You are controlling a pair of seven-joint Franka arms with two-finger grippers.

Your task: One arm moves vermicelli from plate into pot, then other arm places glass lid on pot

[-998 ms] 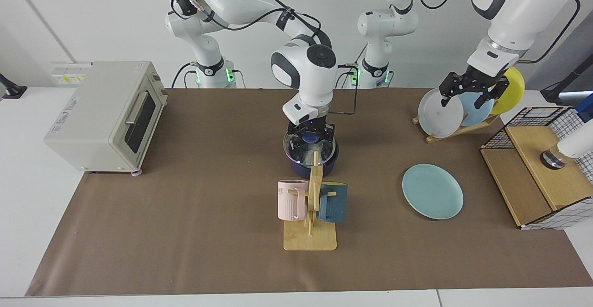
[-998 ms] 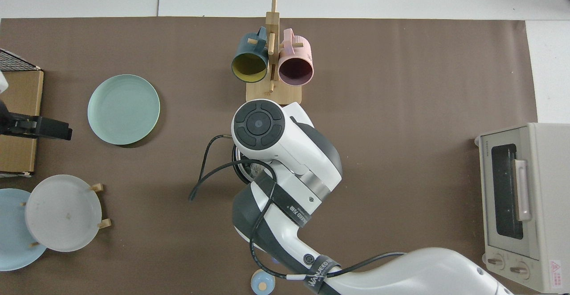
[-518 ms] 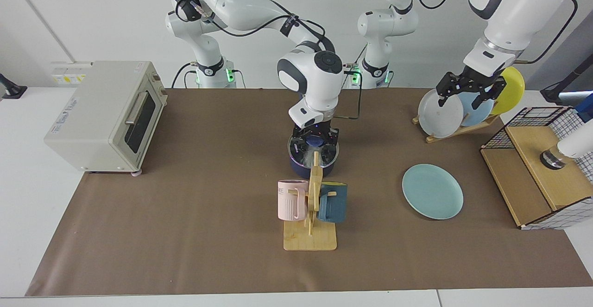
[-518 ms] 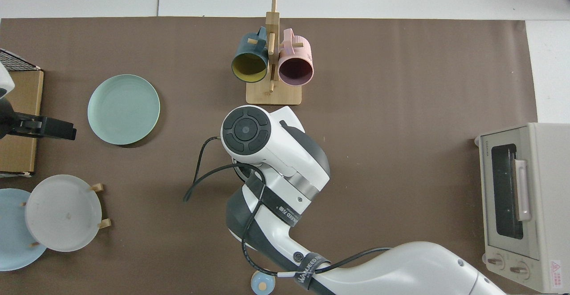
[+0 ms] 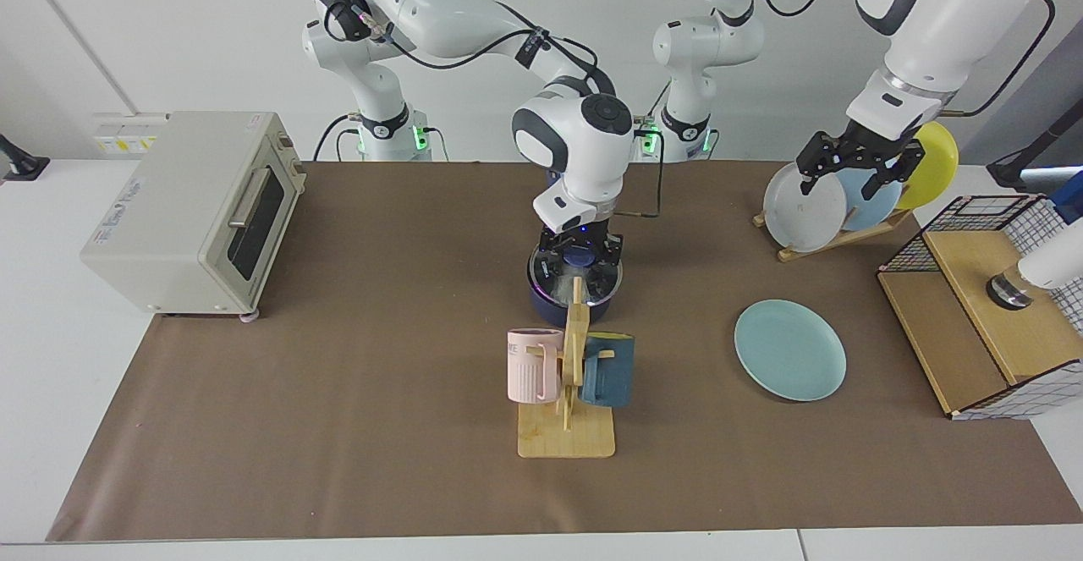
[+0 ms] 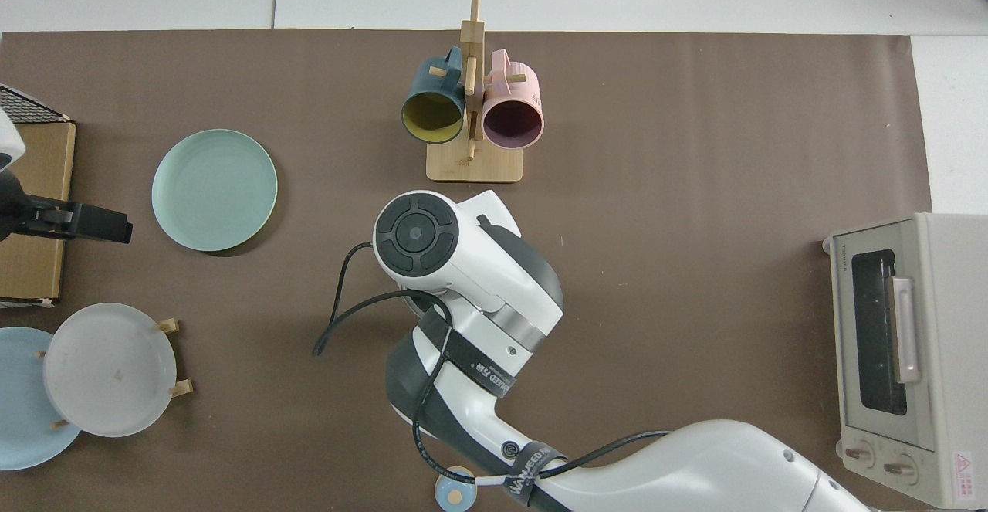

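The right arm (image 5: 474,28) leans over the pot (image 5: 577,297), its right gripper (image 5: 580,250) directly above the glass lid (image 5: 576,272) seated there — fingers closed on the knob, vermicelli underneath. Left gripper (image 5: 854,170) waits open, far off beyond the empty plate (image 5: 789,349).

Four plates (image 5: 789,349), two mugs (image 5: 533,365)

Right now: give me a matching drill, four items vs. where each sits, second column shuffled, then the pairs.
Items:
1. glass lid
2. plate
3. right gripper
4. left gripper

Places:
A. in front of the rack of plates
B. on the pot
C. bare, on the brown mat
D. at the lid's knob

Pairs: 1-B, 2-C, 3-D, 4-A
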